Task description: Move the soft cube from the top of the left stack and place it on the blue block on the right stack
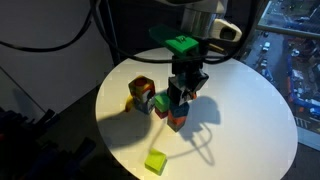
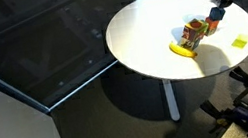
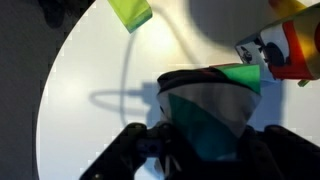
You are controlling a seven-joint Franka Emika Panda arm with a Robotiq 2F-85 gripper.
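Gripping the soft cube (image 3: 215, 110) in clenched fingers (image 3: 132, 148) above the desk (image 3: 90, 80) near the blocks (image 3: 285, 45), carry it level, centre it over its target, then lower gently before releasing.

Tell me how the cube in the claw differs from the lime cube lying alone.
The soft cube is patchwork: white, teal and black; the lime cube is one plain colour. The soft cube is held in the claw; the lime cube rests on the table. Both are cubes.

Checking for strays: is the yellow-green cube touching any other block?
No, the yellow-green cube sits alone on the table, with bare tabletop all round it.
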